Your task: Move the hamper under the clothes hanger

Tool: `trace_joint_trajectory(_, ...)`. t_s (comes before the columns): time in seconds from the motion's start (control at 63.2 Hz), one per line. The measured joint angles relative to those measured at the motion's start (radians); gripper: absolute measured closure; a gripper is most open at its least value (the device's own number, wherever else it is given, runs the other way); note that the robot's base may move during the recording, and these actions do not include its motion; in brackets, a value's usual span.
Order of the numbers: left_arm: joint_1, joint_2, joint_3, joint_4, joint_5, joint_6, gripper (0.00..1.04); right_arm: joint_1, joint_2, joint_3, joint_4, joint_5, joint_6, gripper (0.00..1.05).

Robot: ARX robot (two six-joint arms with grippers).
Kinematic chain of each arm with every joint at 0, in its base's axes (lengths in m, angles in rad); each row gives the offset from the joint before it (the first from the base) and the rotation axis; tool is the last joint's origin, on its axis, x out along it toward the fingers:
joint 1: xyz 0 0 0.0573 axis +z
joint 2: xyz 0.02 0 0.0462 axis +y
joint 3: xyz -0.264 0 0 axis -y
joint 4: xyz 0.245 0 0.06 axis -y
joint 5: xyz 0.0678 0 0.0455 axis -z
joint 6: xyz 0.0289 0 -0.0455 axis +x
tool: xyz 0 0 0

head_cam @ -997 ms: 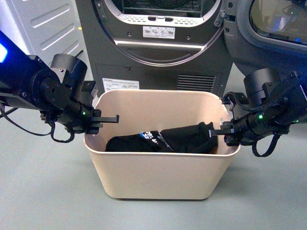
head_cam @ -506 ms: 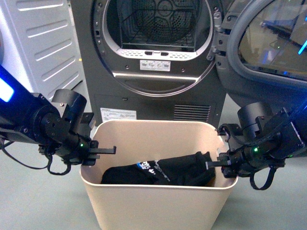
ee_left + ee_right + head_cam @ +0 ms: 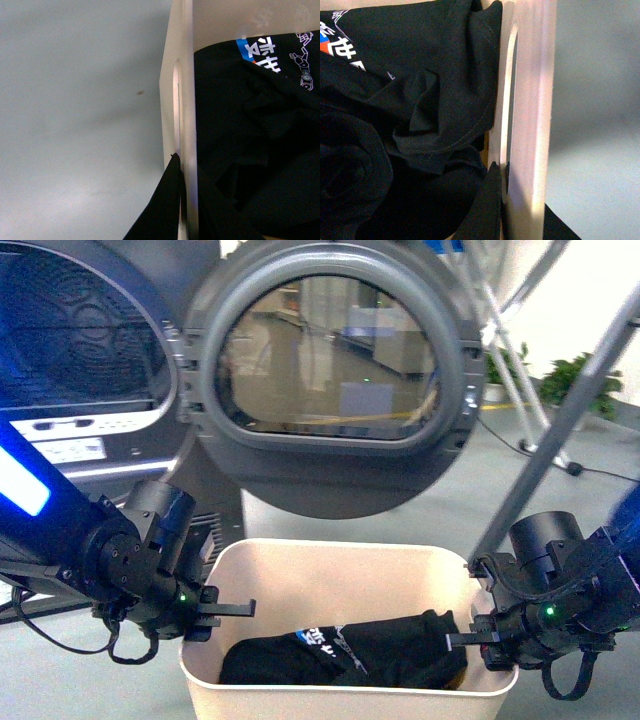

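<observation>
The beige hamper (image 3: 330, 575) hangs low in the middle of the front view with black clothes (image 3: 350, 652) inside. My left gripper (image 3: 215, 612) is shut on its left rim and my right gripper (image 3: 470, 640) is shut on its right rim. In the left wrist view my left gripper (image 3: 185, 170) pinches the rim (image 3: 188, 90) by the handle slot. In the right wrist view my right gripper (image 3: 520, 190) pinches the rim (image 3: 535, 90) likewise. A slanted grey leg of the clothes hanger (image 3: 560, 430) rises behind the hamper's right side. Its bar is out of view.
The dark grey dryer's open round door (image 3: 325, 370) hangs just behind the hamper, with the drum opening (image 3: 70, 330) at the left. A thinner slanted pole (image 3: 510, 360) and a green plant (image 3: 572, 380) stand at the far right. Grey floor (image 3: 80, 100) lies beside the hamper.
The view has swung to the right: the dryer drum slid left and its door is now centred. The hamper stayed held between both grippers. The rack's slanted leg has come into view.
</observation>
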Motion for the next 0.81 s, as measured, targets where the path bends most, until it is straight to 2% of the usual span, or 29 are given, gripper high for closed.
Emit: trace_joint_trajectory(0.807,0.015,-0.002,-0.001,0.000,-0.010,0.000,1.01,0.015,-0.002,-0.001,0.000,-0.005,-0.002,1.02)
